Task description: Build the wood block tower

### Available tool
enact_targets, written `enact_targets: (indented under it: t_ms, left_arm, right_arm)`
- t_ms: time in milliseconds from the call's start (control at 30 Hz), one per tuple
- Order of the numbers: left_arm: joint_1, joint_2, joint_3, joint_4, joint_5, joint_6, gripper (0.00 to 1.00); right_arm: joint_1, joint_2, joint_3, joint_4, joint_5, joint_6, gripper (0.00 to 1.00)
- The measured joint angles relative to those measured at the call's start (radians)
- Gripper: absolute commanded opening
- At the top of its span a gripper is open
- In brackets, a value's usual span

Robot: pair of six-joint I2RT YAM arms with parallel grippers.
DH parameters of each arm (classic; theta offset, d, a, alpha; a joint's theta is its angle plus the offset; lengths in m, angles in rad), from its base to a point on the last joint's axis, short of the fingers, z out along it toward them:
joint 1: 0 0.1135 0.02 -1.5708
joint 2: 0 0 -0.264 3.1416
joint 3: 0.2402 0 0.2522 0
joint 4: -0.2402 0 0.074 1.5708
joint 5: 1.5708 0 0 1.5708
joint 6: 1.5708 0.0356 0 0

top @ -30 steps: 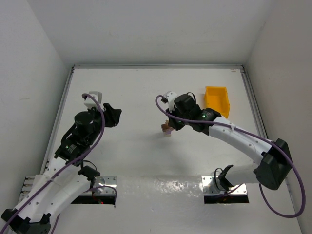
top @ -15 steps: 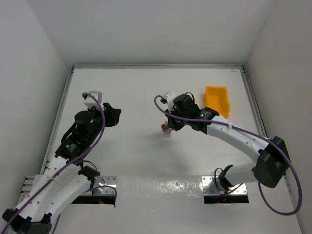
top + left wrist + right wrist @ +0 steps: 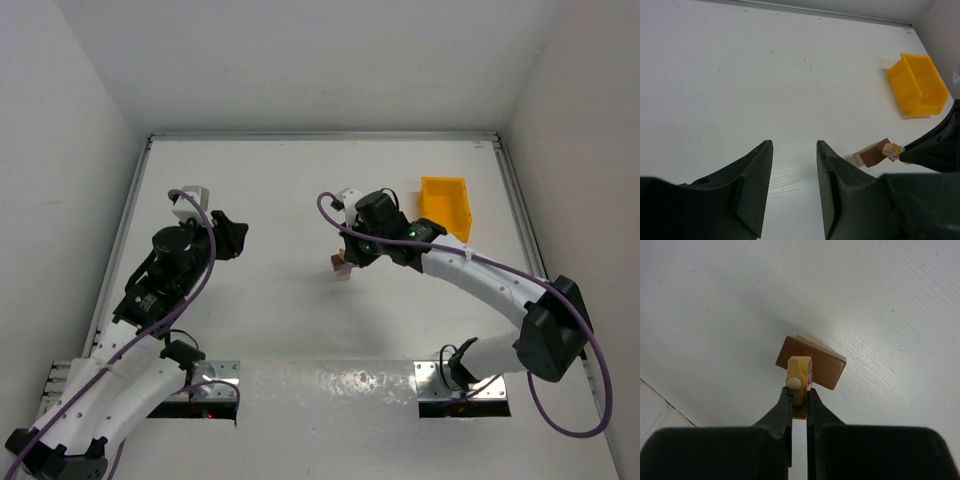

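Note:
The wood block tower (image 3: 342,266) stands mid-table: a dark reddish-brown block (image 3: 811,362) on a light purple block on a pale tan block (image 3: 810,341). My right gripper (image 3: 799,393) is shut on a small pale tan block (image 3: 799,376) with a round peg and pink marks, held over the near edge of the brown block. In the left wrist view the stack (image 3: 872,153) and the held block (image 3: 893,149) show at the right. My left gripper (image 3: 794,145) is open and empty, well left of the tower (image 3: 228,237).
A yellow plastic bin (image 3: 444,206) stands right of the tower, also in the left wrist view (image 3: 918,84). Table rims run along the back and both sides.
The right arm has shifted slightly; the held block stays over the stack. The left arm has not moved.

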Motion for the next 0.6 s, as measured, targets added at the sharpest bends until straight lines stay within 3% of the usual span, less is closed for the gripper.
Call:
enact_targets:
  t_ms: [600]
  left_arm:
    - [0.0, 0.004, 0.0, 0.001, 0.02, 0.0, 0.37]
  right_arm:
    - [-0.001, -0.032, -0.04, 0.053, 0.051, 0.185, 0.01]
